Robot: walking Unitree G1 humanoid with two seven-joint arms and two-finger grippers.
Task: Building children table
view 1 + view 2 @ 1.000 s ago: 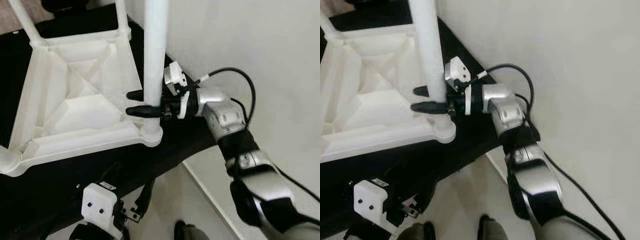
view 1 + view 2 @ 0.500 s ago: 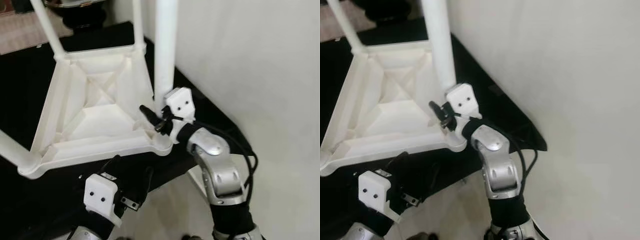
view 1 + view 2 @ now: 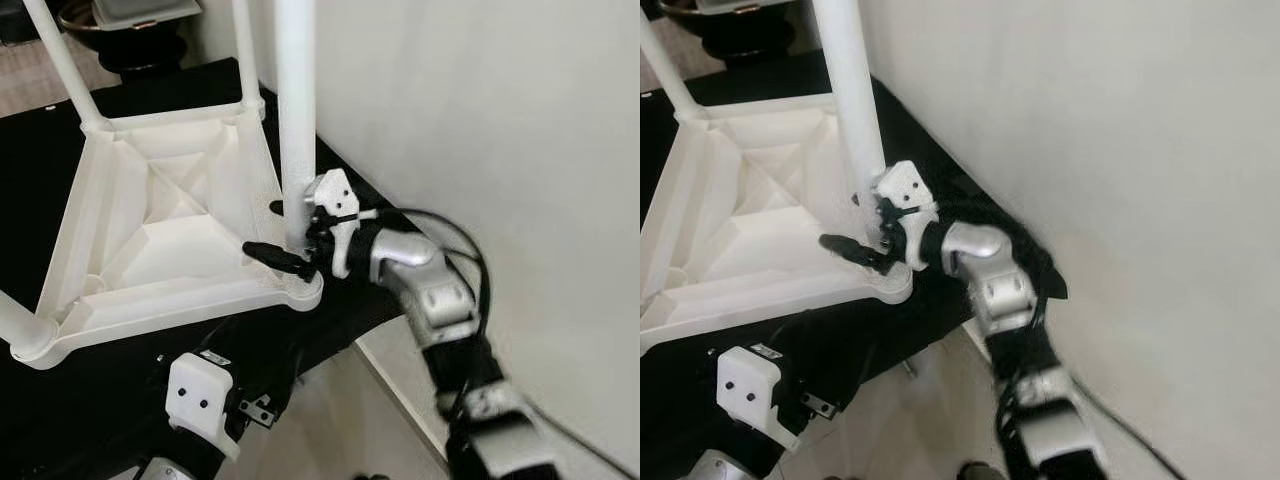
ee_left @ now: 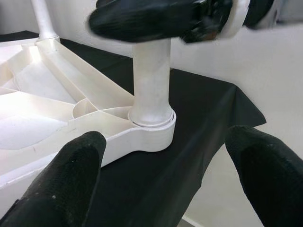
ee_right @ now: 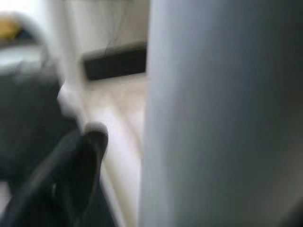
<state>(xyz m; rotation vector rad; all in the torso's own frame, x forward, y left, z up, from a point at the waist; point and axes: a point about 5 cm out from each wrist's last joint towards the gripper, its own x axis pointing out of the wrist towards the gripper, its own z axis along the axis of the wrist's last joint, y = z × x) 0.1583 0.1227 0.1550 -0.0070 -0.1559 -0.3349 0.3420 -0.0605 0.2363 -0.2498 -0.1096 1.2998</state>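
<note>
Children's table (image 3: pixel 165 230): white plastic, lying upside down on a bench (image 3: pixel 40 160) draped in black cloth, ribbed underside up, legs rising from the corner sockets. Near-right leg (image 3: pixel 295 110): upright white tube seated in its round corner socket (image 4: pixel 151 124), close to the bench edge and the pale wall (image 3: pixel 480 120).

Right gripper (image 3: pixel 285 232): partway up that leg, well above the socket. Fingers spread, one black finger (image 3: pixel 280 257) on the near side of the tube, the other on the far side; the leg stands between them. Whether the pads press the tube cannot be told; the right wrist view is blurred.

Left gripper (image 4: pixel 170 175): low, in front of the bench edge, aimed at the same socket. Fingers (image 4: pixel 71 175) wide apart, holding nothing.
</note>
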